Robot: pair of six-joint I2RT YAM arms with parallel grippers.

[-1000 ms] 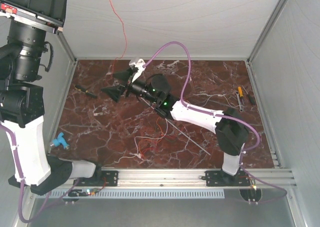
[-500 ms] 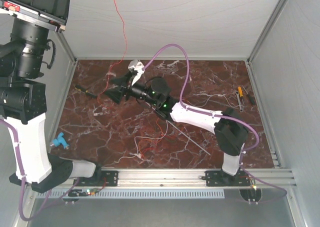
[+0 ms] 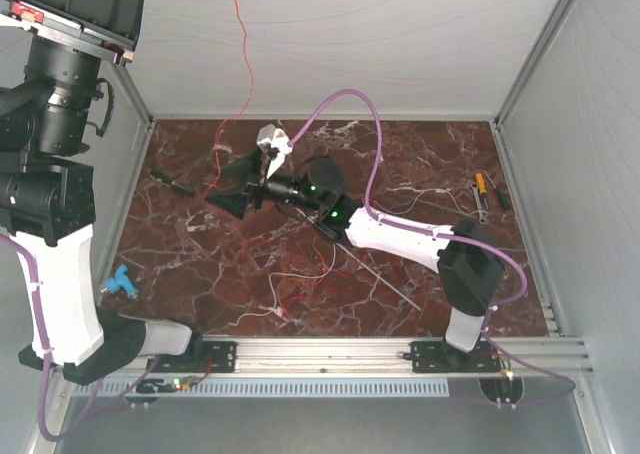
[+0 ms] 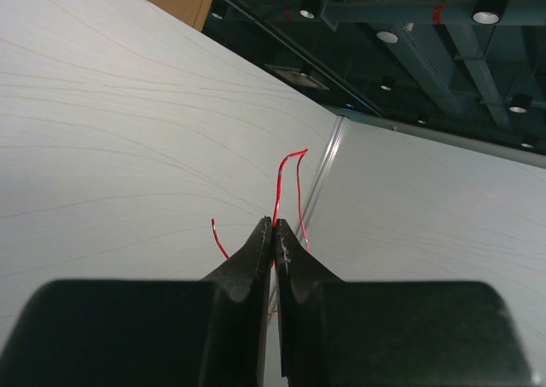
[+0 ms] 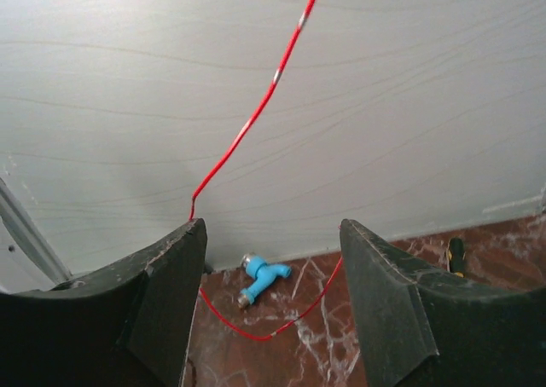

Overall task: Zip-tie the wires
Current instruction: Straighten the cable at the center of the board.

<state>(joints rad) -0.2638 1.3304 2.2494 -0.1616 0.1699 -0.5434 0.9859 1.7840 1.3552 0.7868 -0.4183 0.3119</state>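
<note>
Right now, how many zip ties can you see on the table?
1. The zip tie lies on the table, right of centre toward the front, one end under the right arm. Another could be hidden beneath that arm.

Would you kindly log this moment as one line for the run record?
left gripper: shut on red wire, held high | right gripper: open beside wire | zip tie: lying on table

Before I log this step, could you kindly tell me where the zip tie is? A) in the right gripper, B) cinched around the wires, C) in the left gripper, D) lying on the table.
D: the zip tie lies flat on the table, partly under the right arm; the left gripper pinches only a red wire.
</note>
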